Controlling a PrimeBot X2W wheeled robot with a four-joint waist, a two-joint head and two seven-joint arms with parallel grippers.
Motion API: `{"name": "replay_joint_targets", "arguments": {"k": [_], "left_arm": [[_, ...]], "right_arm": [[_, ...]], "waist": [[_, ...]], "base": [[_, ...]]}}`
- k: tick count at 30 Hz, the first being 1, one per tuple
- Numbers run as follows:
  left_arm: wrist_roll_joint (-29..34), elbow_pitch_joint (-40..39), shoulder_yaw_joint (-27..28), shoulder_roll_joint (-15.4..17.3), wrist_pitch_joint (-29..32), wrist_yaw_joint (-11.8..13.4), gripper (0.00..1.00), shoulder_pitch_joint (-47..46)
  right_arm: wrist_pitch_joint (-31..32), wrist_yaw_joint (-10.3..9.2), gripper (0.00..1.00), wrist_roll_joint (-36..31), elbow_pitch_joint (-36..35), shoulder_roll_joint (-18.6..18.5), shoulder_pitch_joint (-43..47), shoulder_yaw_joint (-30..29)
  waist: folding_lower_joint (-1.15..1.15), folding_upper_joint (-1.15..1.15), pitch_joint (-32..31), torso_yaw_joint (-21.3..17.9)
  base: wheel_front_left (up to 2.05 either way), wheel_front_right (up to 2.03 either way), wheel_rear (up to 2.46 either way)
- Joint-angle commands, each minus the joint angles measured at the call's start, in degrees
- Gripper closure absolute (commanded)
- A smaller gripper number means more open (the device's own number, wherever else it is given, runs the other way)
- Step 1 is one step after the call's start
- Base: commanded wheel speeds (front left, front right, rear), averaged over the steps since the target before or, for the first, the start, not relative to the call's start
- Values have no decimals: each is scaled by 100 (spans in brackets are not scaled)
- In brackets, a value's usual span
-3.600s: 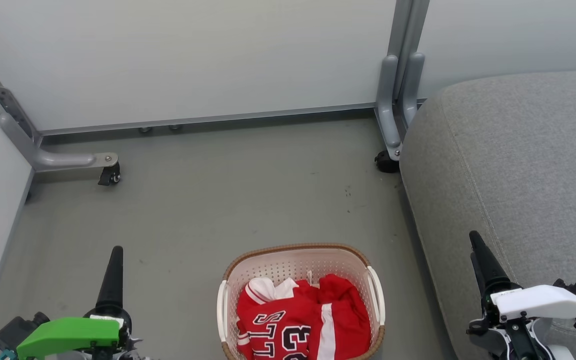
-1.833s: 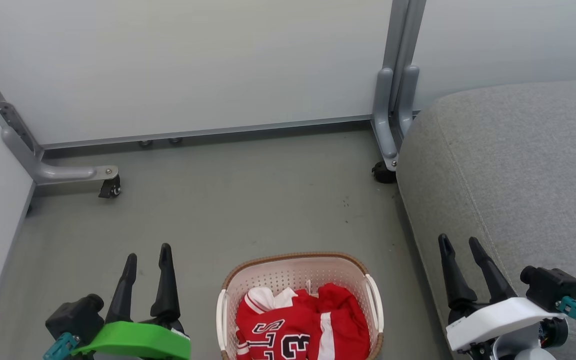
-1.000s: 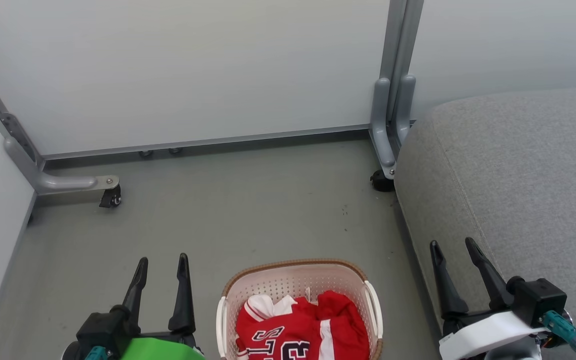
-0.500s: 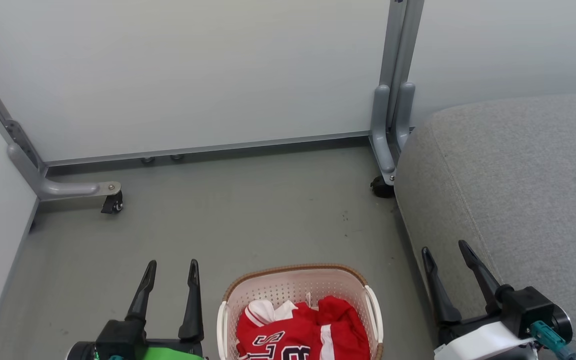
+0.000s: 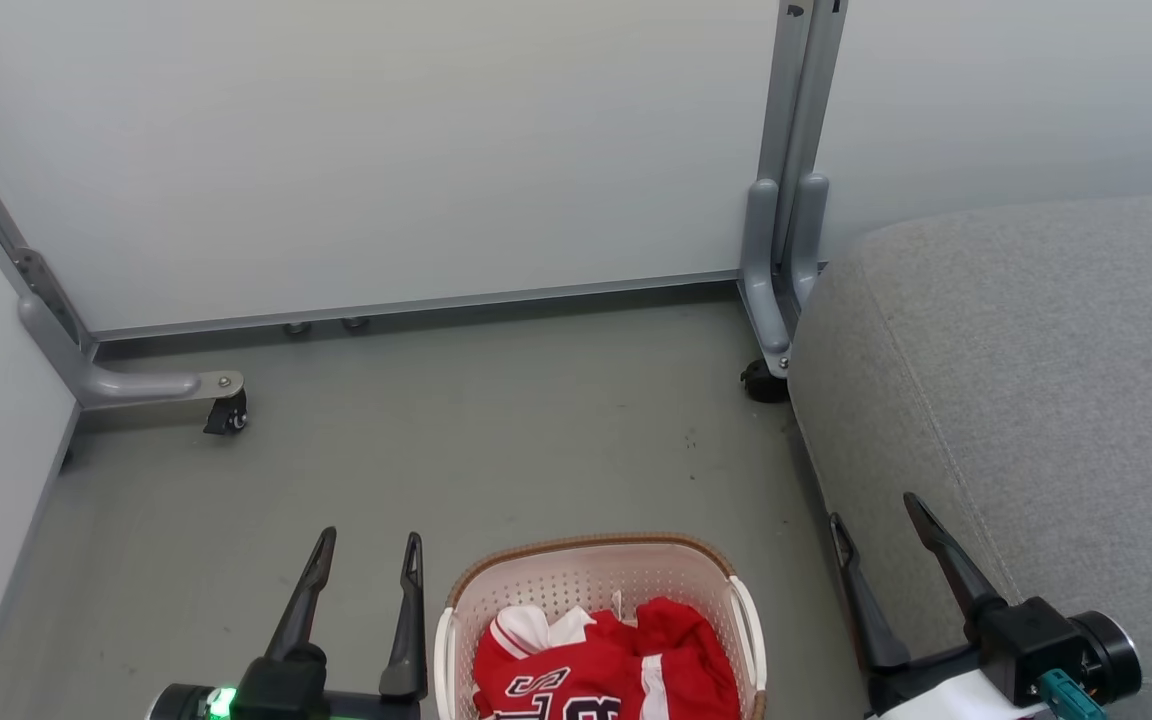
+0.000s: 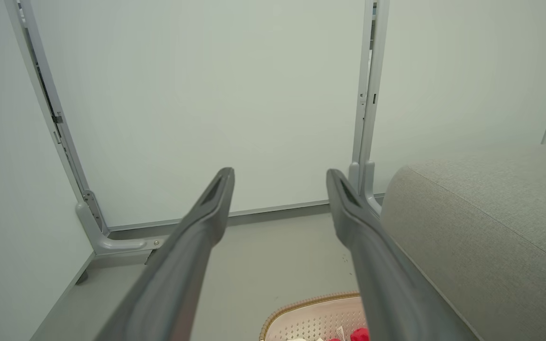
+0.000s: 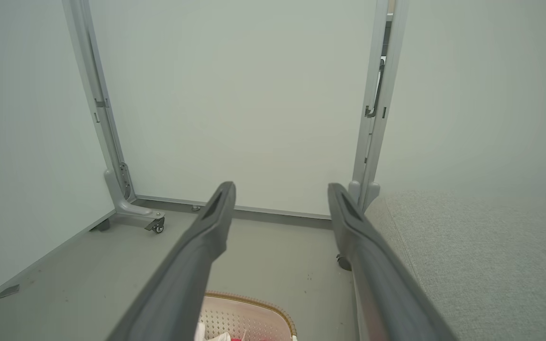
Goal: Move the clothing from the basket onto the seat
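Observation:
The basket (image 5: 591,548), cream-white with a brown rim, stands on the grey floor at the bottom middle of the head view. In it lies the red clothing (image 5: 606,660) with white trim and black letters. My left gripper (image 5: 370,540) is open just left of the basket, holding nothing. My right gripper (image 5: 872,510) is open to the basket's right, against the edge of the grey seat (image 5: 1036,400). The left wrist view looks between that gripper's (image 6: 278,175) spread fingers at the wall, the floor and part of the basket. From the right wrist, the gripper (image 7: 281,187) frames the basket (image 7: 254,300).
Pale partition walls close the space behind and to the left. Their grey metal feet carry casters, one at the left (image 5: 226,412) and one (image 5: 764,382) beside the seat's far corner. Bare floor (image 5: 496,430) lies between the basket and the wall.
The whole head picture has shifted downward, so the camera has moved. Both grippers have turned from edge-on to side by side and sit closer to the basket, still open.

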Motion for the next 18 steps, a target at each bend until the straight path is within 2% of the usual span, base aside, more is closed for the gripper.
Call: {"name": "replay_joint_targets", "arguments": {"k": [1,13,18], "left_arm": [[146,-32,-35,34,-59,20,0,95],[172,61,-211,33,-38,-7,0,-210],[287,210,-405,32,-38,-110,0,-629]], "right_arm": [[-47,0,0,-114,-51,10,46,12],[-42,0,0,30,-80,11,-169,-116],[-42,0,0,78,-169,-52,-554,-279]], "waist": [[0,0,28,0],[0,0,703,-6],[0,0,1482,-33]], "base": [[0,0,0],[0,0,0],[0,0,0]]}}
